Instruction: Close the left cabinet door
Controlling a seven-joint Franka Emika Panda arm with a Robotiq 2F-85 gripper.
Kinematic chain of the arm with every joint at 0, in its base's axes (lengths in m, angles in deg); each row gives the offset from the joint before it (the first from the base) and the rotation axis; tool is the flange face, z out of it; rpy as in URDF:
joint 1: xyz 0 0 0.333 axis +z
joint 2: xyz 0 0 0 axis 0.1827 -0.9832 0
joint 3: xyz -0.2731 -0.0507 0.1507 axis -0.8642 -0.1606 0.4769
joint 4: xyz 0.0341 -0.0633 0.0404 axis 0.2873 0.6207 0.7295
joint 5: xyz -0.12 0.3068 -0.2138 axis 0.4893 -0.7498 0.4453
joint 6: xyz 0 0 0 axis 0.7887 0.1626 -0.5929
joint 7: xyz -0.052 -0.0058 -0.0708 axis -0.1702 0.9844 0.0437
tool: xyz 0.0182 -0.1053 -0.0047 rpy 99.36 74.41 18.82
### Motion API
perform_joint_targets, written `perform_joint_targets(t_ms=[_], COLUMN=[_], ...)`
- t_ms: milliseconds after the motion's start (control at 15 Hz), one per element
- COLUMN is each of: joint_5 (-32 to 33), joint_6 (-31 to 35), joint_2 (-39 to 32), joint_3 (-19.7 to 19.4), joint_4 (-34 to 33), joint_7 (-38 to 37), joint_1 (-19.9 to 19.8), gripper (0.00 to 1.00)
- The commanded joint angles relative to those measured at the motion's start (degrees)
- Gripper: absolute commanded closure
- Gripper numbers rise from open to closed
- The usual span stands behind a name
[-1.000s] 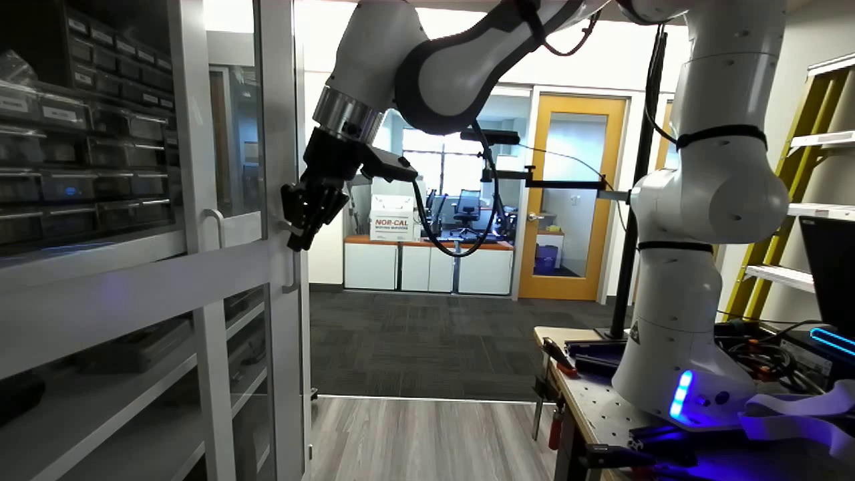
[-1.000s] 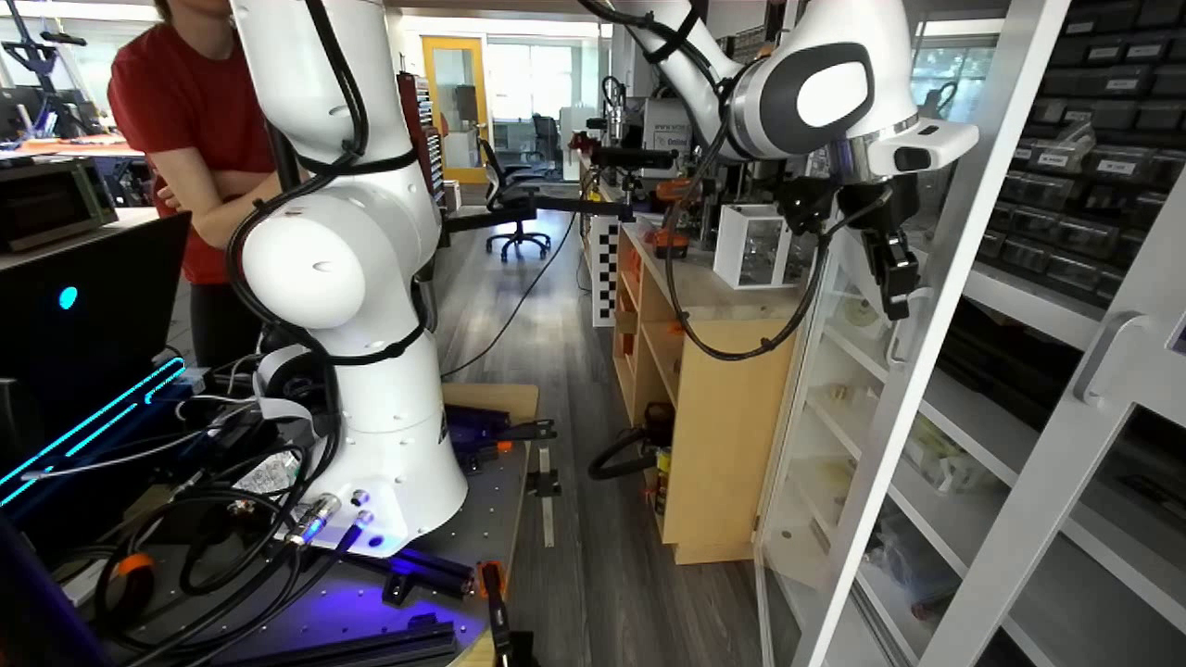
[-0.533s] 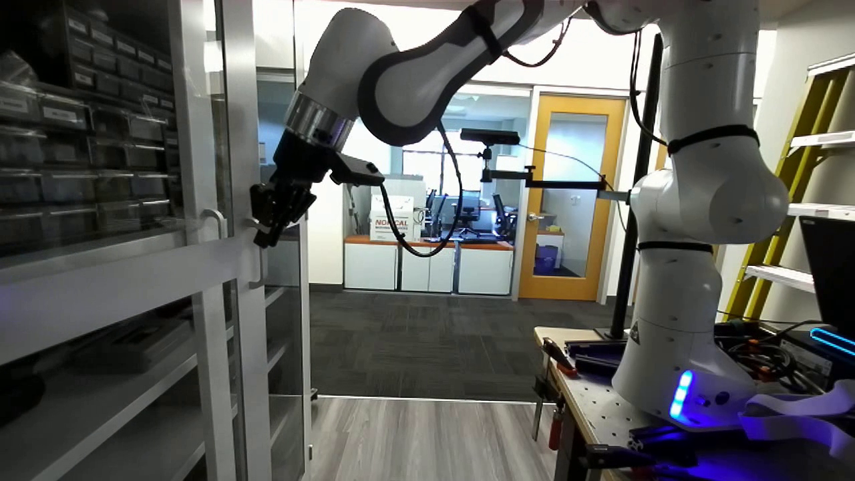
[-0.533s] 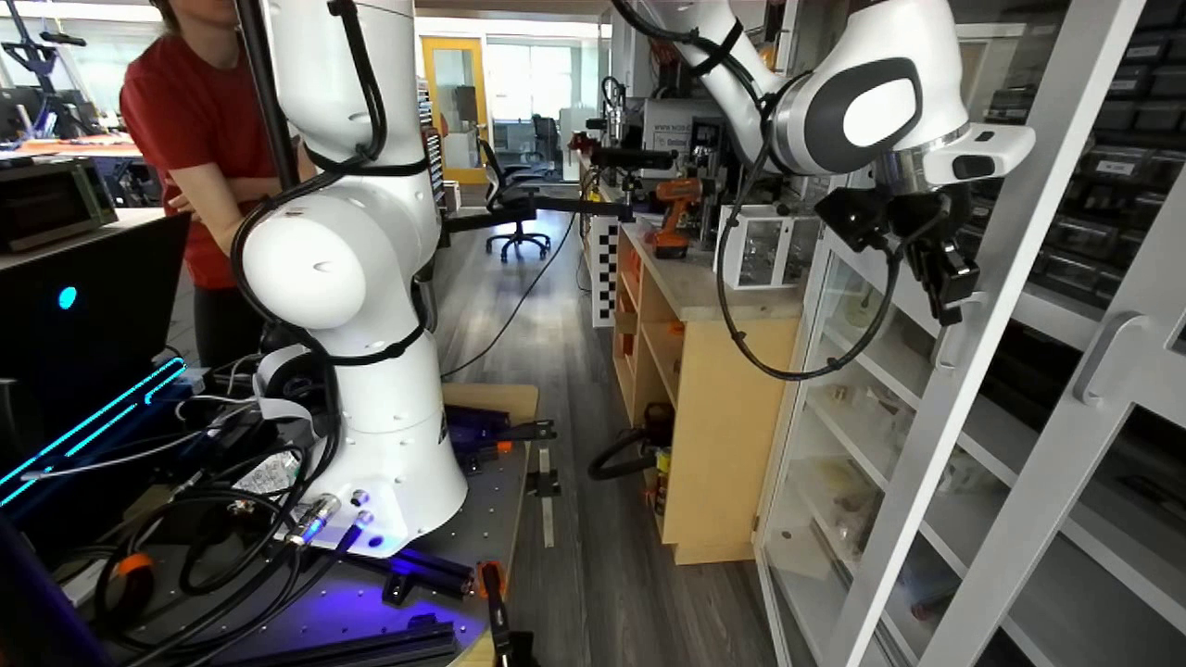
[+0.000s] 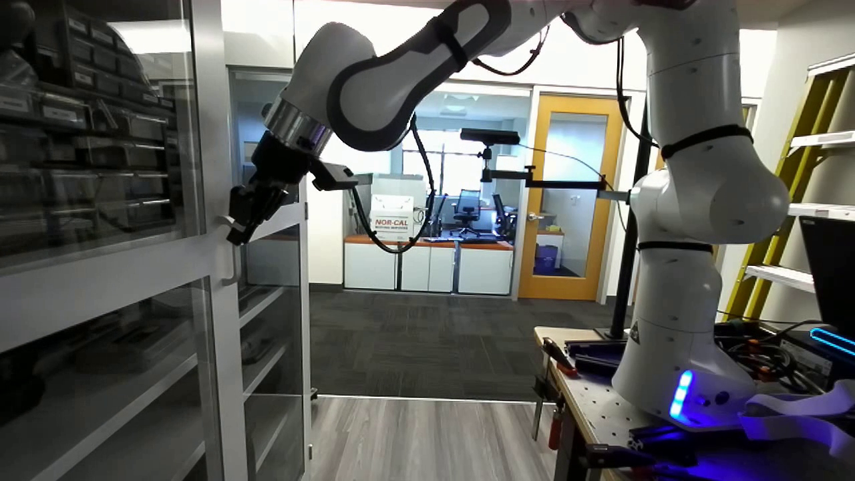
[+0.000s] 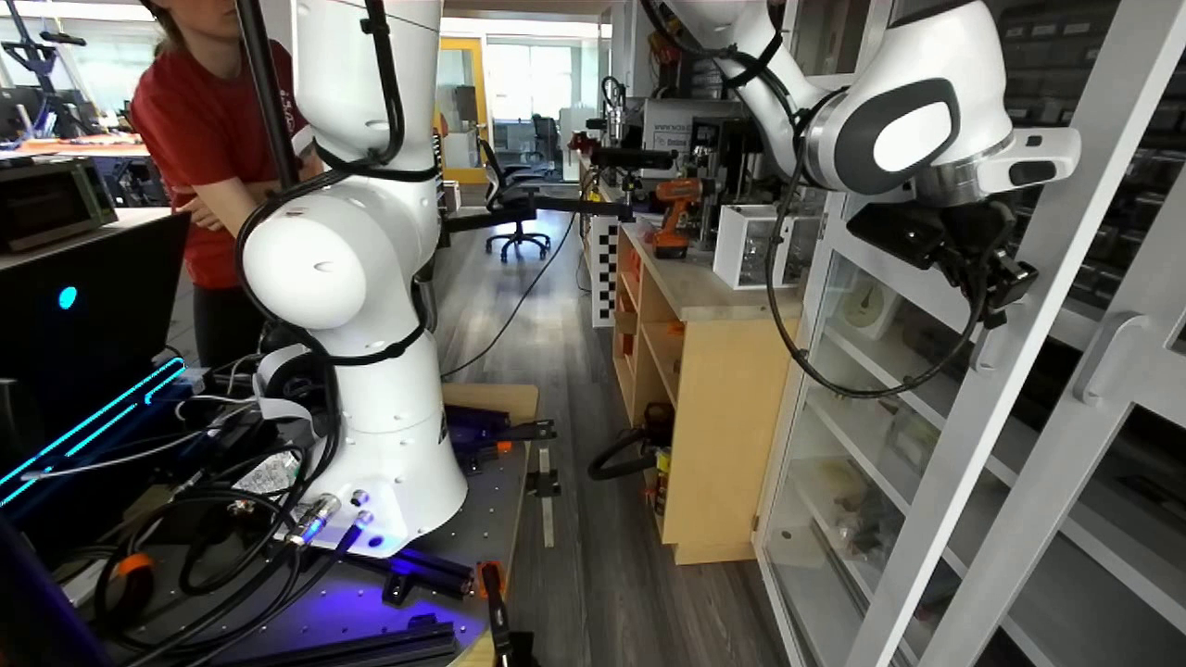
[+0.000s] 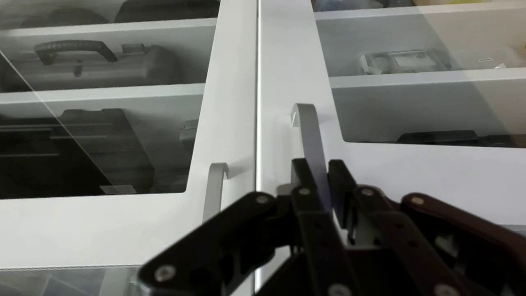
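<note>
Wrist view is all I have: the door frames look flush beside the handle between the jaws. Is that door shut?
Observer: Doesn't look it. In an exterior view, a thin wedge-shaped gap shows between the left cabinet door and the neighbouring door.
Operator: Where's the cable?
Observer: In an exterior view, the black cable hangs in a loop between the jaws and the robot base.
Operator: Anyone nearby?
Observer: Yes. In an exterior view, a person in red stands beyond the robot base, on the side away from the doors.
</note>
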Motion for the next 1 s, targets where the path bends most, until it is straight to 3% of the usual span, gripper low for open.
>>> perform_joint_targets(t_ms=[0,400,867,933], joint_5=[-4.09,-7.71,-8.17,-6.36], joint_6=[2.61,1.87,-2.12,-3.75], joint_2=[-2.67,-9.39,-12.81,-12.11], joint_3=[2.31,5.86,6.86,5.11], joint_4=[-4.35,-12.38,-17.68,-17.35], joint_7=[10.35,19.8,22.08,20.69], joint_1=[-2.55,-4.38,-4.5,-3.33], gripper=[0.96,0.96,0.94,0.6])
